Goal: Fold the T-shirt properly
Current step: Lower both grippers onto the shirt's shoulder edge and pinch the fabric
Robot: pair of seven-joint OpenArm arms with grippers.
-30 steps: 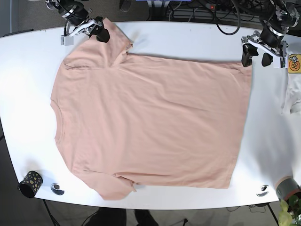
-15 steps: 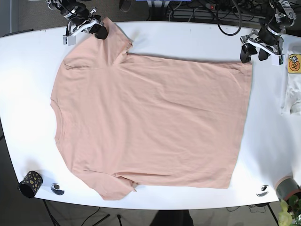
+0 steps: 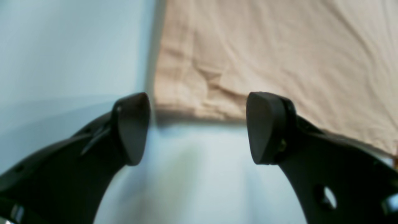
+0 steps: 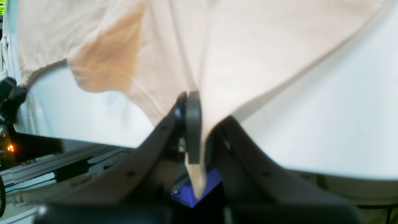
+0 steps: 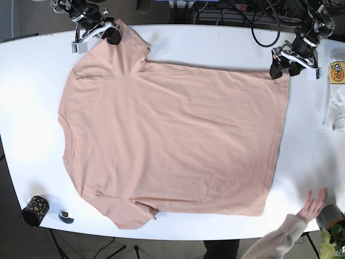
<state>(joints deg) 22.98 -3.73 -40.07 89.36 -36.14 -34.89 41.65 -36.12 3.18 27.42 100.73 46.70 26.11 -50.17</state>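
Peach T-shirt (image 5: 172, 140) is spread flat on white table (image 5: 215, 46), collar toward base view's left edge. Right gripper (image 4: 199, 130) is clamped on shirt's far sleeve tip, fabric pinched betw. closed fingers. Left gripper (image 3: 197, 127) is held w/ fingers (image 3: 132, 127) wide apart, nothing betw. them, just off shirt's far hem corner. A person's hand (image 5: 312, 202) is seen near shirt's near hem corner.

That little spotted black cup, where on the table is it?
In the base view, the spotted cup stands at the table's near-left corner, beside a small round object and just off the T-shirt's lower sleeve.
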